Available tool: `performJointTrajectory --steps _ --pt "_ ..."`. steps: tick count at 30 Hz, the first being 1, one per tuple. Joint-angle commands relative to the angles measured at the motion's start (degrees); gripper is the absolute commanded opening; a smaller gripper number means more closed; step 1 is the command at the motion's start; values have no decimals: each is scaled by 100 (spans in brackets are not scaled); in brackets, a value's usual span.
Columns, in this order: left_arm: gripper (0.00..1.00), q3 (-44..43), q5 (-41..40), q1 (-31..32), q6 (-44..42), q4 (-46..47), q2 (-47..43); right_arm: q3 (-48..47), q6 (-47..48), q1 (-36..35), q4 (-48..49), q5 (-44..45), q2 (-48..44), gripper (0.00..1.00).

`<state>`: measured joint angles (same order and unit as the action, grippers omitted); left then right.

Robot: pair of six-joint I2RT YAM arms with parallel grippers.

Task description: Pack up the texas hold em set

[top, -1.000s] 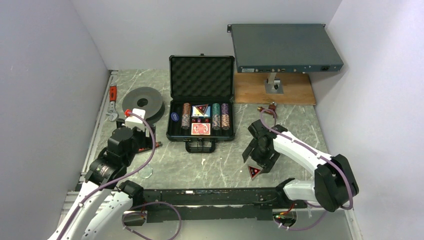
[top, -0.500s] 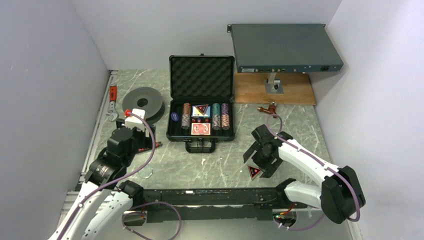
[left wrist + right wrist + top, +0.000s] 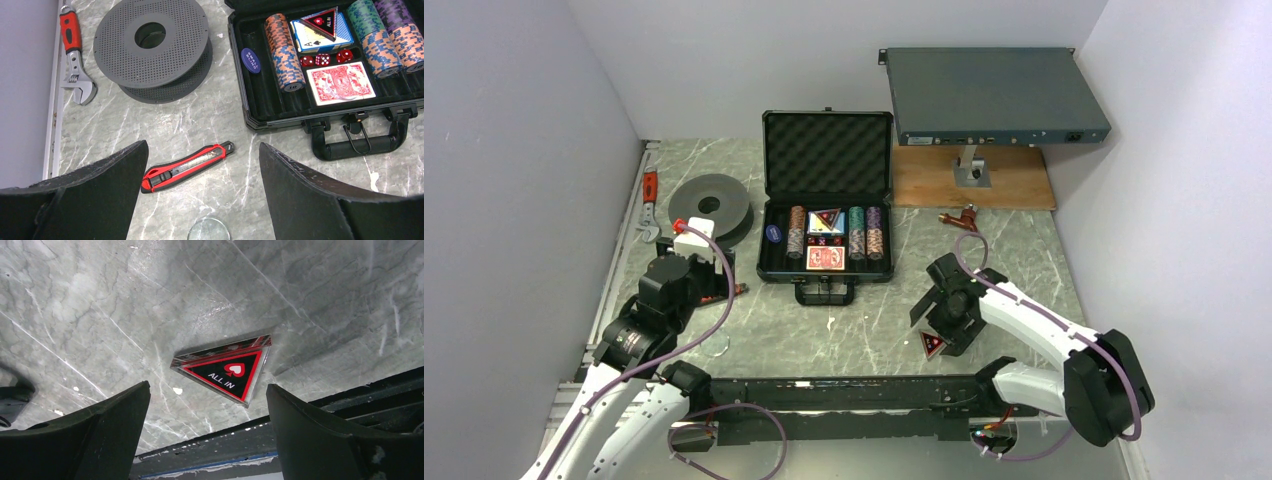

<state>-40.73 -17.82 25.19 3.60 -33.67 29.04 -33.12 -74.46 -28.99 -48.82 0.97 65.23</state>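
Right arm: folded low by the table's (image 3: 864,325) front edge; right gripper (image 3: 206,390) angled down, jaws spread wide either side of the triangular marker (image 3: 227,371), which lies flat and untouched. Left arm: raised; left gripper (image 3: 202,145) spread, empty. Briefcase (image 3: 827,152): open, mid-table.

The left arm (image 3: 639,340) and right arm (image 3: 1034,312), mounted at either end of the long black metal base rail (image 3: 844,392), have glossy white shells, chunky black joints and a purple cable looped alongside. Their fingers (image 3: 95,200) are broad matte-black wedges with scuffed edges.
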Motion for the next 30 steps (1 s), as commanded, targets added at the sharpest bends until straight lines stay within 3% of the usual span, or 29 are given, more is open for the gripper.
performJointTrajectory --steps 1,30 --pt "87 -23 50 -32 -69 194 -27 34 -103 17 177 87 -24 89" --pt "87 -23 44 -32 -67 180 -54 -5 -140 100 253 538 659 79"
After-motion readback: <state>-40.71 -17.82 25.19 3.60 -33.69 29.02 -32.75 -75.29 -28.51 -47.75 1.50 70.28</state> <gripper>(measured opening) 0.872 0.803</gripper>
